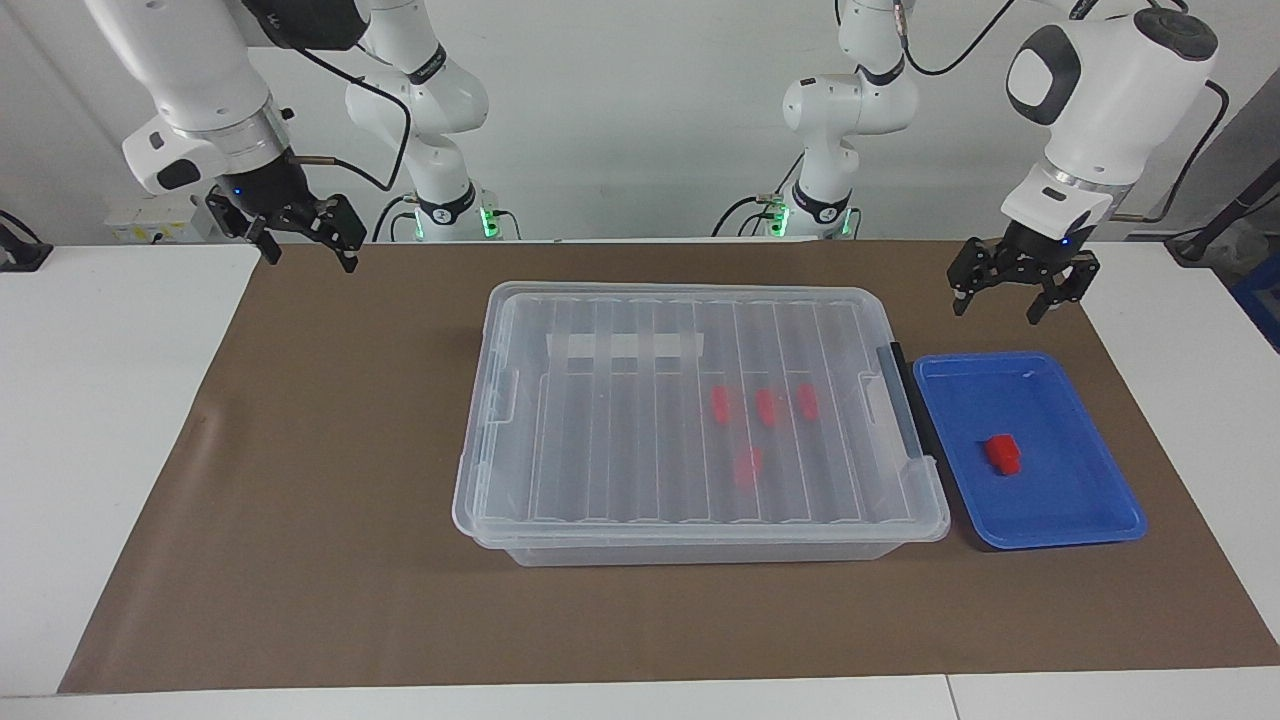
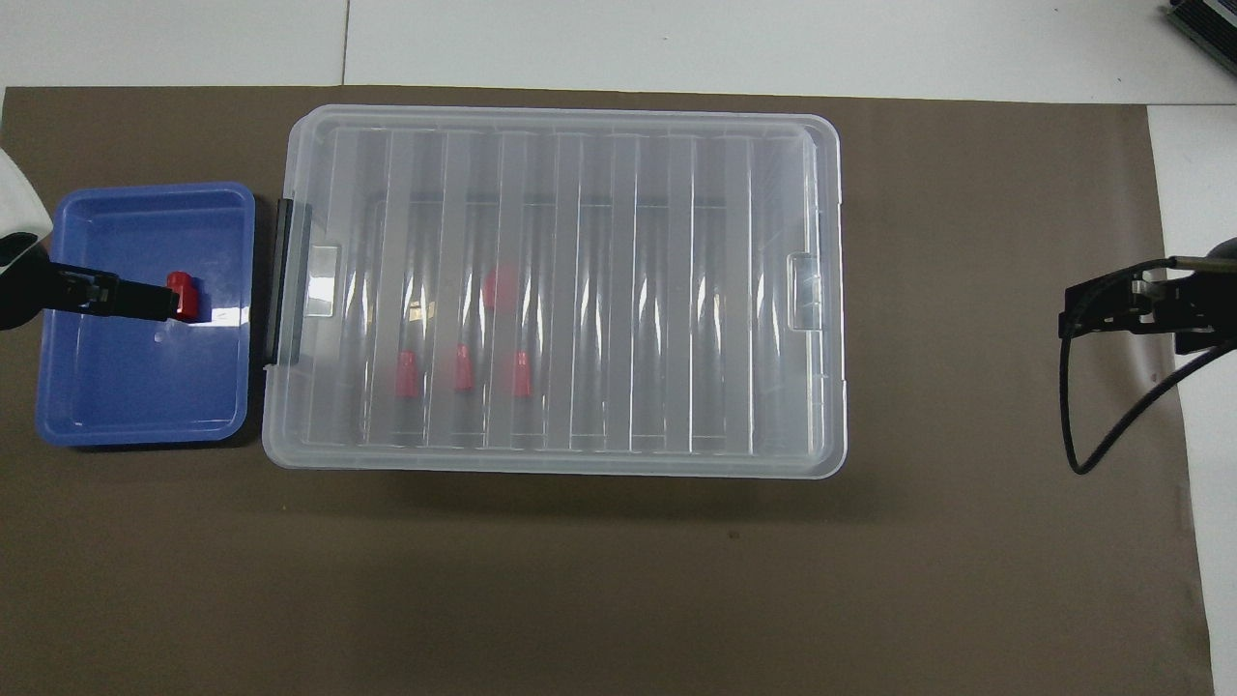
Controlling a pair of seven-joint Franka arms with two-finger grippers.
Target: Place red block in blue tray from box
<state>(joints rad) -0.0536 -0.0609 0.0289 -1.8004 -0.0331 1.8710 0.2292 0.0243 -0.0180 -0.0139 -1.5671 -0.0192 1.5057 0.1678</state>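
The box [image 1: 600, 420] is a clear bin with its ribbed lid shut, also in the overhead view [image 2: 676, 290]. Several red blocks show through the lid, such as one [image 1: 766, 405] and one [image 2: 463, 367]. The blue tray [image 1: 1050, 495] lies beside the box at the left arm's end, also seen from overhead [image 2: 135, 387]. One red block [image 1: 1002, 452] lies in the tray [image 2: 184, 295]. My left gripper [image 1: 998, 305] hangs open and empty, raised over the tray [image 2: 126, 298]. My right gripper [image 1: 310, 255] waits open and empty, raised over the mat's right-arm end [image 2: 1121, 314].
A brown mat [image 1: 300, 480] covers the table under everything. The box has a black end handle [image 1: 910, 400] facing the tray and a white glare on its lid. White table [image 1: 100, 400] lies past the mat's ends.
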